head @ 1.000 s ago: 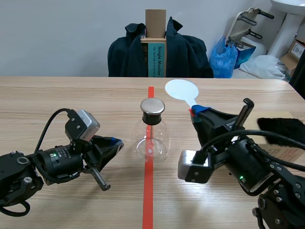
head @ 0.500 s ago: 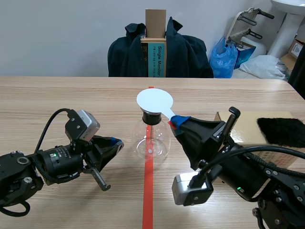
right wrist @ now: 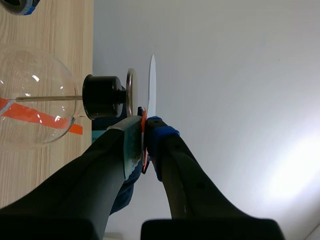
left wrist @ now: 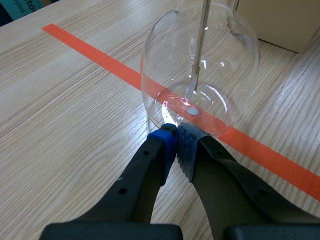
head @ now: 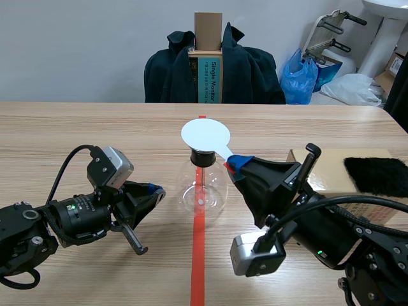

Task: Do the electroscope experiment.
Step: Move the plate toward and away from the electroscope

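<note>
Progress approx. mid-way, I'd judge: right end effector (head: 237, 164) clamps white disc paddle (head: 205, 135) by its handle, disc just above top plate (right wrist: 131, 92) of electroscope (head: 203, 188) standing mid-tabletop (head: 76, 127), left end effector (head: 153, 191) pinched closed w/ nothing in it beside it; 1 job left, contact/leaf check.

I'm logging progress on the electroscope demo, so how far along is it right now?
Done: the right pincer is shut on the handle of the white disc; the black fur cloth lies on the box. In hand: the disc hangs just over the metal plate of the flask, a thin gap showing. Left: reading the leaf on the rod, which I cannot judge here, and setting the disc down. The left pincer sits shut beside the flask.
</note>
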`<action>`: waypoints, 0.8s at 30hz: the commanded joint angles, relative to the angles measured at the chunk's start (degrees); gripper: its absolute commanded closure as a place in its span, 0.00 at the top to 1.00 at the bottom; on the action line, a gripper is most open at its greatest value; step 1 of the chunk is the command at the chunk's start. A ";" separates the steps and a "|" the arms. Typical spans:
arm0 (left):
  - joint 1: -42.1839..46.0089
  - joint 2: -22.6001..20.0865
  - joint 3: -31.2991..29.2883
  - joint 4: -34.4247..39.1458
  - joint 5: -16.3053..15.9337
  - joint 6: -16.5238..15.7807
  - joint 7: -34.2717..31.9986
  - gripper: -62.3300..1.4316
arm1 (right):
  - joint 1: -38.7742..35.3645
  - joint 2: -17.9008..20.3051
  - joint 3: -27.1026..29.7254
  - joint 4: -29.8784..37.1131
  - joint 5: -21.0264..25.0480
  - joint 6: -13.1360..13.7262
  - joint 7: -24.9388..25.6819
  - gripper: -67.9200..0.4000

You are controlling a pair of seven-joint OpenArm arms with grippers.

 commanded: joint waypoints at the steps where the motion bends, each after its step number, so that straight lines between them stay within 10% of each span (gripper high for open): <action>1: -0.76 0.13 -0.59 0.96 -0.55 0.13 -0.92 0.07 | 0.83 0.28 0.07 1.14 0.63 -0.61 -0.11 0.02; 24: -0.76 0.11 -0.59 0.96 -0.55 0.13 -0.90 0.07 | 0.83 0.28 0.07 1.14 0.63 -0.61 -29.38 0.02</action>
